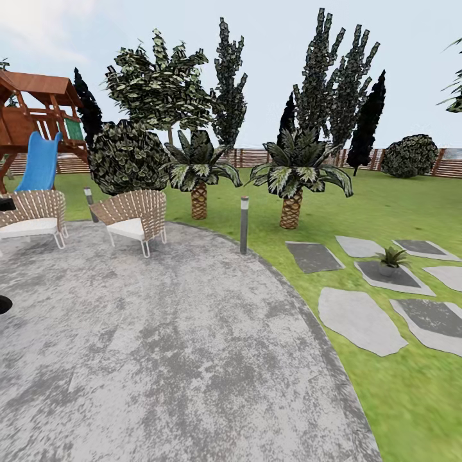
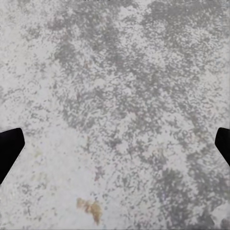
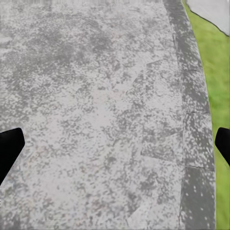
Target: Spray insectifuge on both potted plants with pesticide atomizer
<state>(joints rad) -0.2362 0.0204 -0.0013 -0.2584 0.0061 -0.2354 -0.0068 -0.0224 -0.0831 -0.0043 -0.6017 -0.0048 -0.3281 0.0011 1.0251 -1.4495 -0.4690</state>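
One potted plant [image 1: 391, 258], a low rosette of pointed green leaves in a little grey pot, stands on a dark stepping stone [image 1: 394, 274] at the right of the head view. The second potted plant and the pesticide atomizer are out of view. In the left wrist view my left gripper [image 2: 115, 148] hangs open over the mottled grey patio [image 2: 120, 86], its dark fingertips [image 2: 9, 147] far apart with nothing between them. My right gripper [image 3: 115, 148] is open too, above the patio's darker border [image 3: 194, 120] next to the lawn [image 3: 218, 86].
The round patio [image 1: 160, 346] spreads ahead. Two woven chairs [image 1: 136, 218] stand at its far left, a short lamp post [image 1: 244, 224] on its rim. Two scaly-trunked palms [image 1: 292, 173], bushes, a playset with a blue slide [image 1: 40, 163] and the wooden fence [image 1: 253, 157] lie beyond. Grey stepping stones [image 1: 359, 319] cross the lawn at right.
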